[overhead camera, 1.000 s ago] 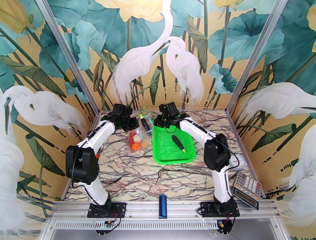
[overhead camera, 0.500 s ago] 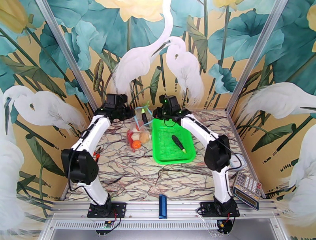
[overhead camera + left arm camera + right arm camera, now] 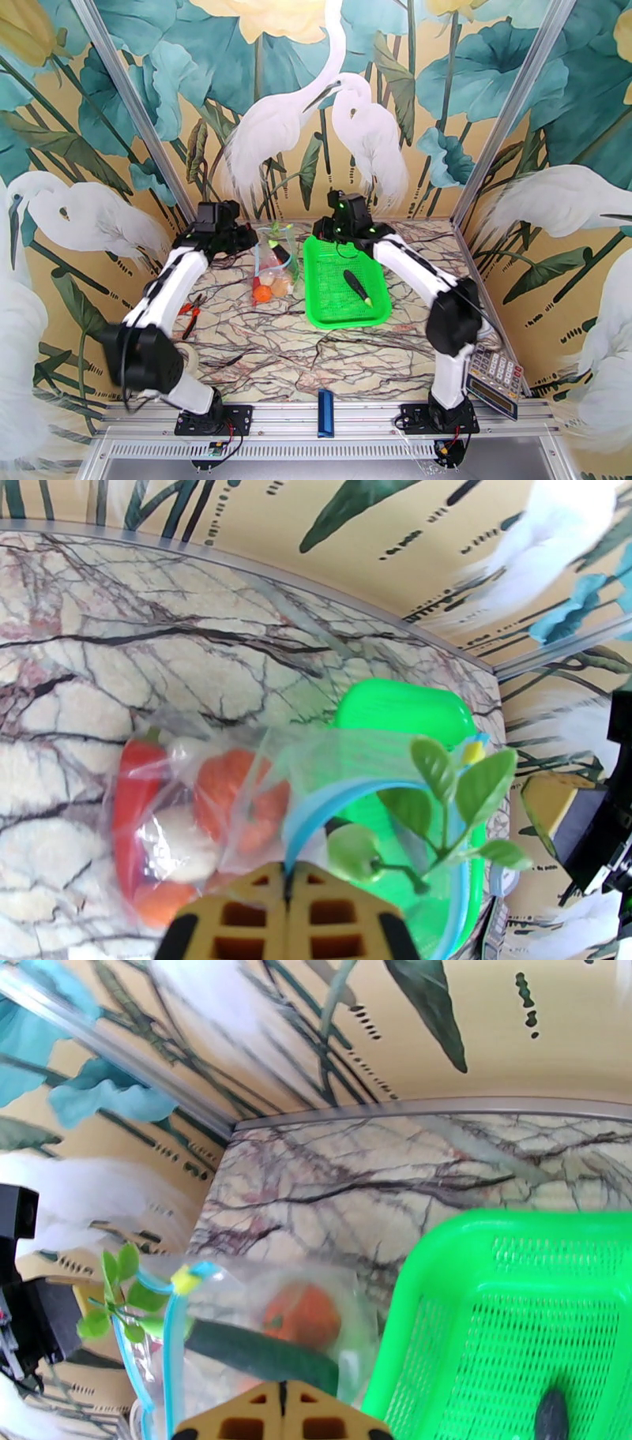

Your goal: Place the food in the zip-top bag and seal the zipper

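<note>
The zip-top bag (image 3: 276,264) hangs upright between my two grippers, above the marble. Through its plastic show a red chili (image 3: 134,796), orange-red tomatoes (image 3: 237,796), a pale piece (image 3: 178,843) and the dark eggplant (image 3: 261,1355). A green leafy piece (image 3: 450,788) sticks out of the mouth. The light-blue zipper (image 3: 316,811) bows open, with a yellow slider (image 3: 186,1280) at one end. My left gripper (image 3: 288,867) is shut on the bag's left mouth edge. Just off the right edge, my right gripper (image 3: 280,1386) is shut on nothing. Another dark vegetable (image 3: 358,286) lies in the green basket (image 3: 328,316).
The basket stands directly right of the bag. Red-handled pliers (image 3: 188,309) lie left of it, near my left arm. A short dark-blue bar (image 3: 325,413) rests on the front rail and a calculator (image 3: 494,379) at the right front corner. Walls close in behind.
Both grippers rose and drew apart, the left one going left, the right one slightly right. The bag has been lifted and shifted left, away from the basket.
</note>
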